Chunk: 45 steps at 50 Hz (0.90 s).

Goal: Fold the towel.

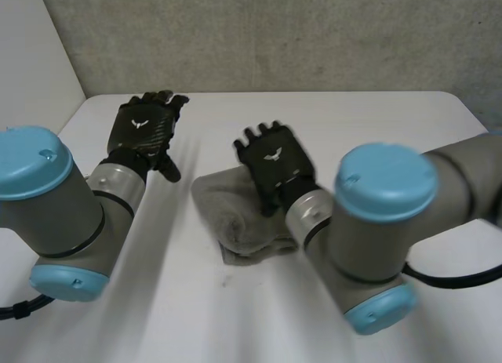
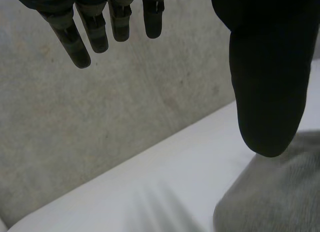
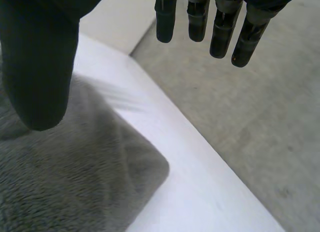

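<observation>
A grey towel (image 1: 235, 210) lies folded into a small thick bundle in the middle of the white table (image 1: 376, 120). My right hand (image 1: 274, 163) hovers above the towel's right part, open, its fingers (image 3: 220, 26) straight and clear of the cloth (image 3: 65, 182). My left hand (image 1: 145, 128) is raised over the table to the left of the towel, open, with fingers (image 2: 90, 26) spread and nothing in it. A corner of the towel (image 2: 275, 192) shows beneath the left thumb (image 2: 267, 81).
A grey speckled wall (image 1: 274, 34) runs behind the table's far edge. A white panel (image 1: 31, 65) stands at the left. Both arms' large joints (image 1: 384, 183) take up the near part of the table.
</observation>
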{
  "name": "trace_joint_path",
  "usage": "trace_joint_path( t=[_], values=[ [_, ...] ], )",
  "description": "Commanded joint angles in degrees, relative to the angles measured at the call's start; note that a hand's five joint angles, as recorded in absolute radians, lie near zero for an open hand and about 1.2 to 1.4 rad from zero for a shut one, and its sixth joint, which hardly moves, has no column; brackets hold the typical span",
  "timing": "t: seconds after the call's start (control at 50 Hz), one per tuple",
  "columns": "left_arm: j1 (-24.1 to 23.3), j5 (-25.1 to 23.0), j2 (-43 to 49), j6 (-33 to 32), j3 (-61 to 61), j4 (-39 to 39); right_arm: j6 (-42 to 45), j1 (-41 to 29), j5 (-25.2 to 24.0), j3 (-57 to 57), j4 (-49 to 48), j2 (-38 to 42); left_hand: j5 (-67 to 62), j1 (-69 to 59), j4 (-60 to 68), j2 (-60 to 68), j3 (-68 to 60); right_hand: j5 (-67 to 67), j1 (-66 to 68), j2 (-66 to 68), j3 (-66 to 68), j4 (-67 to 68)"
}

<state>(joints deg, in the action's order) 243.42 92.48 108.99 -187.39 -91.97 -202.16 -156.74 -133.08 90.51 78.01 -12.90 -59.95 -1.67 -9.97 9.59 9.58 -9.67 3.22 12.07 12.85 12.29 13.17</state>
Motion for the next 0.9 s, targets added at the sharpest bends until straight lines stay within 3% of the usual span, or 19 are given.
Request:
trace_joint_path(
  t=[0.02,0.18,0.28,0.54,0.7,0.82,0.9],
  values=[
    [-3.7,0.0,-0.2,8.2,5.2,4.8,-10.0,6.7,-2.3,-1.2,7.9,-3.2,0.4,-1.2,1.6,1.6,-1.5,-3.2,-2.1,-2.9,-2.3,-3.2],
    [-6.2,0.0,7.2,15.0,10.9,10.5,-11.0,10.6,-10.5,-7.2,11.7,3.3,-0.4,-2.1,2.5,2.5,-2.4,-3.2,-2.1,-2.9,-2.3,-3.2],
    [-6.4,0.2,12.2,16.4,12.2,12.8,-11.2,10.8,-12.9,-10.2,12.5,8.4,-0.4,-2.1,2.5,2.5,-2.4,-3.2,-2.1,-2.9,-2.3,-3.2],
    [-6.3,0.1,17.3,13.5,7.4,13.2,-9.5,11.2,-13.7,-16.5,16.1,19.1,-0.4,-2.1,2.5,2.5,-2.4,-3.2,-2.1,-2.9,-2.3,-3.2],
    [-6.2,-0.1,17.7,1.5,5.4,12.8,-8.3,13.0,-13.3,-17.0,16.7,15.9,0.3,-1.4,1.8,1.8,-1.7,-3.2,-2.1,-2.9,-2.3,-3.2],
    [-6.3,0.1,14.2,1.1,6.5,12.8,-9.2,13.3,-12.6,-16.5,16.7,9.6,0.4,-1.2,1.6,1.6,-1.6,-3.2,-2.1,-2.9,-2.3,-3.2],
    [-6.3,0.2,7.3,1.1,8.0,13.0,-9.9,13.4,-10.9,-15.6,16.3,4.7,0.6,-1.1,1.5,1.5,-1.4,-3.2,-2.1,-2.9,-2.3,-3.2]
  ],
)
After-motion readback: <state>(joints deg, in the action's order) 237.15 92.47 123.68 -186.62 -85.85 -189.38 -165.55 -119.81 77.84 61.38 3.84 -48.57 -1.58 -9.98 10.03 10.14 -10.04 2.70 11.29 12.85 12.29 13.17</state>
